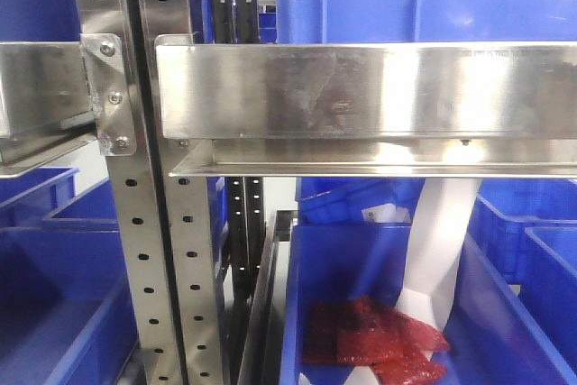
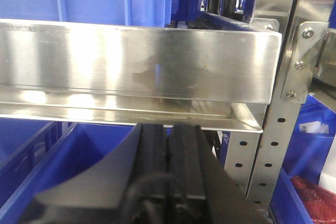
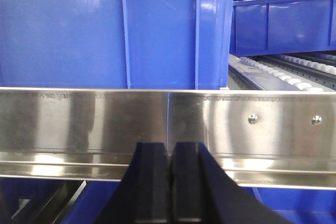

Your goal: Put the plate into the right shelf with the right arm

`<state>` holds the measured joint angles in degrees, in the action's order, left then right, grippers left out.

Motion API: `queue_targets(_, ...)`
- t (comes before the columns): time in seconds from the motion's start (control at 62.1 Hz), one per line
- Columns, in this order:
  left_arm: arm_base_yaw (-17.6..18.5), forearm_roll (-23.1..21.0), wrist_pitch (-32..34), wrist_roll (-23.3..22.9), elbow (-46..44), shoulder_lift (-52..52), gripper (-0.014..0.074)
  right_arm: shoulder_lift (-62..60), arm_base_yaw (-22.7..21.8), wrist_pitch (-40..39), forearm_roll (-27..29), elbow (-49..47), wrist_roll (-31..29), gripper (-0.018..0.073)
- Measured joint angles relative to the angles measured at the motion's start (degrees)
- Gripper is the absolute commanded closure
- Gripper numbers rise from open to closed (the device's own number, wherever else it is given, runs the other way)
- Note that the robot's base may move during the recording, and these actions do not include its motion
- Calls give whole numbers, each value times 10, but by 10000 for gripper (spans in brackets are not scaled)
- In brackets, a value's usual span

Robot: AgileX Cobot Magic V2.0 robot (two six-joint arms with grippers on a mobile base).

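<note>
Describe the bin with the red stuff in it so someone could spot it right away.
Start at the wide steel shelf rail across the front view. Directly beneath it sits an open blue bin. Unlike the neighbouring blue bins, it holds red plastic packets and a white paper strip.

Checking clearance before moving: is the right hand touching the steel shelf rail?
Cannot tell. In the right wrist view the shut right hand overlaps the steel rail, hiding any gap.

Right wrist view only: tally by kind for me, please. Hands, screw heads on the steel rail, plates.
Right hand: 1, fingers closed together
Screw heads on the steel rail: 2
Plates: 0 in view
Total: 3
</note>
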<state>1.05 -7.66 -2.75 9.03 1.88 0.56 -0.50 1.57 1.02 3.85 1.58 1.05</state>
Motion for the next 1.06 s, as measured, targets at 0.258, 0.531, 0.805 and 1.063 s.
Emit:
queue_targets(0.258, 0, 0, 0, 0, 0, 0, 724, -1, 0, 1, -2, 0, 1, 505)
queue_targets(0.531, 0, 0, 0, 0, 0, 0, 724, -1, 0, 1, -2, 0, 1, 505)
queue_targets(0.805, 0, 0, 0, 0, 0, 0, 724, -1, 0, 1, -2, 0, 1, 505)
queue_targets(1.063, 0, 0, 0, 0, 0, 0, 724, -1, 0, 1, -3, 0, 1, 505)
